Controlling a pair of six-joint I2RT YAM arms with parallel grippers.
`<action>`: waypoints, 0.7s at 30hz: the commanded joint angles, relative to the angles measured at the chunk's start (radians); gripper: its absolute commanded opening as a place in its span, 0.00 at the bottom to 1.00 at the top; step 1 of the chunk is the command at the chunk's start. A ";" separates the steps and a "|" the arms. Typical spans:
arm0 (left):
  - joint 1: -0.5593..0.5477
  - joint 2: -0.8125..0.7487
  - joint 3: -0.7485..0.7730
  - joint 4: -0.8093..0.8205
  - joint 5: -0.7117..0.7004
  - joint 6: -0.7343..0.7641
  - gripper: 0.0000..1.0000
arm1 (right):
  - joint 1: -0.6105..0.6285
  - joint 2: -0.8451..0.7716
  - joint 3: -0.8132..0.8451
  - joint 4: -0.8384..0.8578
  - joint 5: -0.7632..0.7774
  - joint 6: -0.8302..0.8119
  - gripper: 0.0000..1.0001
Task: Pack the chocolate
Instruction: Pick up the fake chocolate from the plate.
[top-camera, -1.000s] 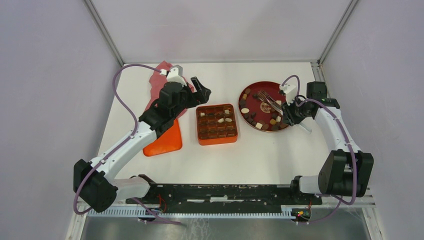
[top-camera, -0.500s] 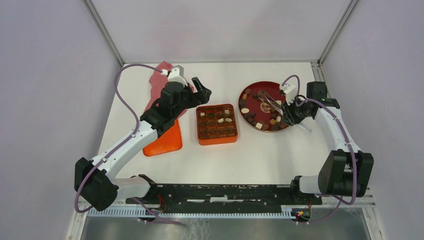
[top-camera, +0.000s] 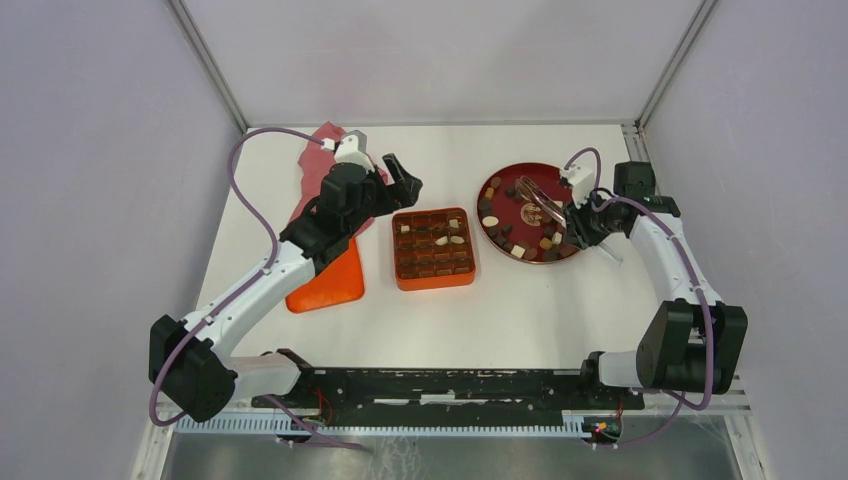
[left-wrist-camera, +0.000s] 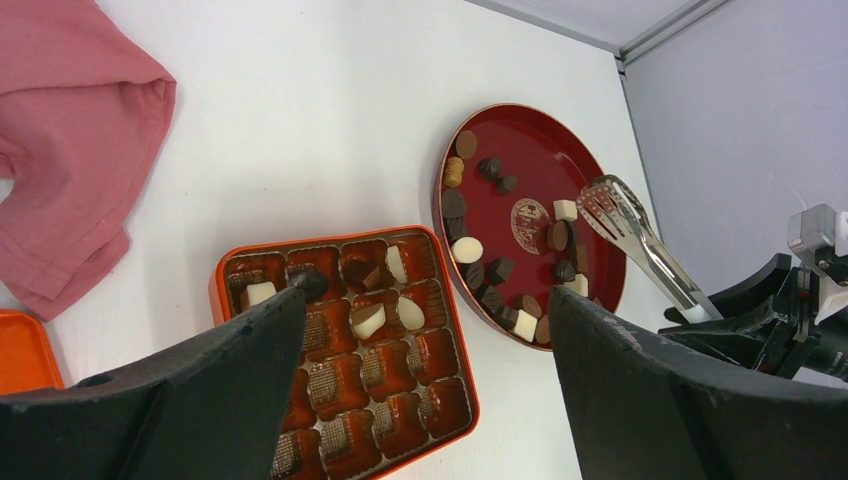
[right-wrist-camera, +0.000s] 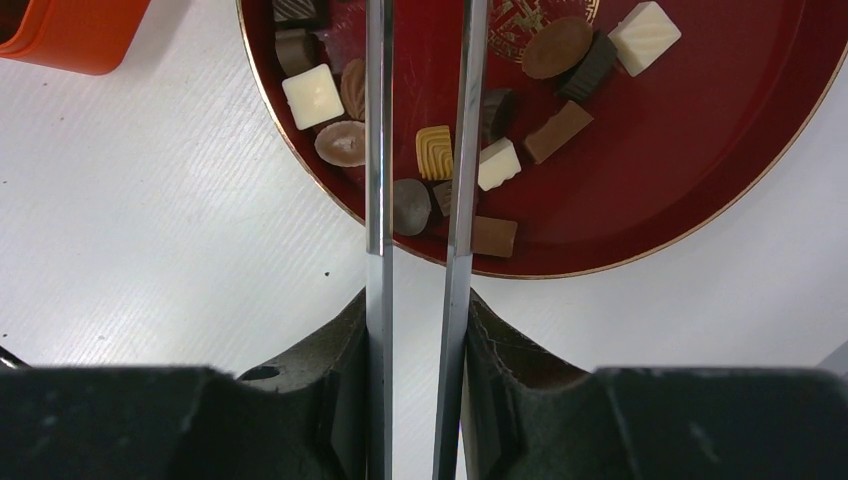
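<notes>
- White table (top-camera: 520, 310) inside a grey-walled enclosure carried the packing job: an orange box (top-camera: 435, 284) at its middle, a dark red plate (left-wrist-camera: 540, 150) toward the far right corner, and a pink cloth (left-wrist-camera: 70, 130) and an orange lid (top-camera: 330, 285) along the left edge.
- Most of the chocolate (right-wrist-camera: 434, 152) lay loose on the plate, crowded along the side facing the box and along the near rim. Some of it already sat in several of the box's cells, while other cells showed bare liners.
- Little had changed over the last second. The tongs (left-wrist-camera: 610, 200) had swung slightly toward the plate's far side and the left arm had eased a touch. No piece had changed place.
- The right gripper (right-wrist-camera: 418, 335) was clamped on the tongs' handle, pressing the two arms partway together, so they ran parallel with a narrow gap. The tips hung over the far part of the plate, and no piece could be made out between them.
- The left gripper (top-camera: 403, 176) hovered above the box's far left corner, jaws spread wide and empty.
- That small shift read as aiming for the next pick, not as a carry. Packing looked partway done, with many pieces left to move.
</notes>
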 joint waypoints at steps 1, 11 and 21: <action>0.004 -0.022 0.041 0.039 -0.002 -0.032 0.96 | -0.006 -0.002 0.023 0.050 -0.011 0.016 0.35; 0.003 -0.051 -0.031 0.071 0.005 -0.078 0.96 | 0.003 0.063 0.038 0.016 0.143 -0.006 0.36; 0.003 -0.032 -0.039 0.078 0.020 -0.079 0.96 | 0.020 0.221 0.147 0.013 0.202 -0.004 0.38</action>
